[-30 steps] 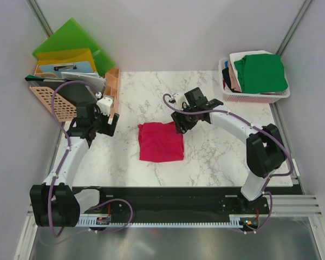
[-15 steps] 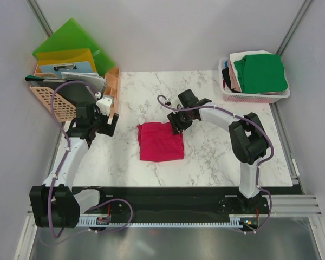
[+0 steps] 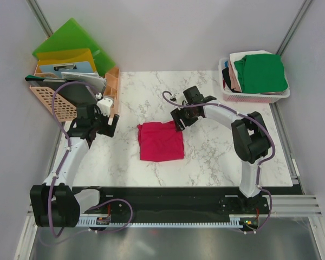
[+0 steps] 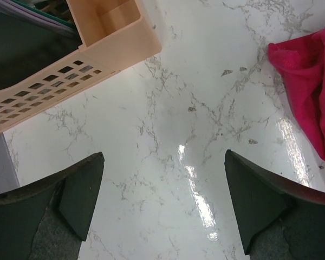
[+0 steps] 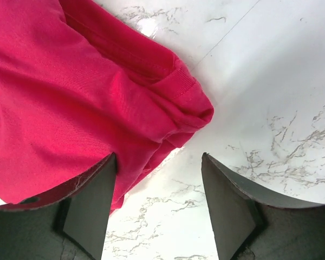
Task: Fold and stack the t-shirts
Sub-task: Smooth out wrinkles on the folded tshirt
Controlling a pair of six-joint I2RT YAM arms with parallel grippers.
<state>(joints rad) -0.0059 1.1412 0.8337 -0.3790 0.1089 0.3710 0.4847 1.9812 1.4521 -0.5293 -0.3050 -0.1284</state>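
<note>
Crimson-pink cloth t-shirt (image 3: 161,142): folded into a rough square, lying flat on the white marble-patterned table (image 3: 216,154), near the centre and slightly toward 9 o'clock in the overhead view. Its edges are uneven. In the right wrist view the shirt (image 5: 70,92) shows a bunched hem and stacked layers at one corner.

Right gripper (image 3: 179,120): positioned at the 1 o'clock corner of the folded shirt. In its own camera the right gripper (image 5: 158,162) has its fingers apart, straddling that corner. No cloth is pinched between them; whether a finger touches the cloth cannot be told.

Left gripper (image 3: 109,125): positioned at 9 o'clock of the shirt, apart from it. In the wrist view the left gripper (image 4: 163,157) has its fingers spread wide over bare marble, holding nothing, with the shirt's edge (image 4: 309,81) at 2 o'clock.

Pink plastic basket (image 3: 254,98): at the table's 2 o'clock corner, holding other shirts. A green shirt (image 3: 260,73) lies on top, over a white one (image 3: 249,55) and a beige-pink one (image 3: 235,80).

Peach plastic lattice organiser (image 3: 49,100): at 10 o'clock, beside the table edge, with a green plastic folder (image 3: 70,38) and a yellow plastic folder (image 3: 65,56) upright behind it.
</note>
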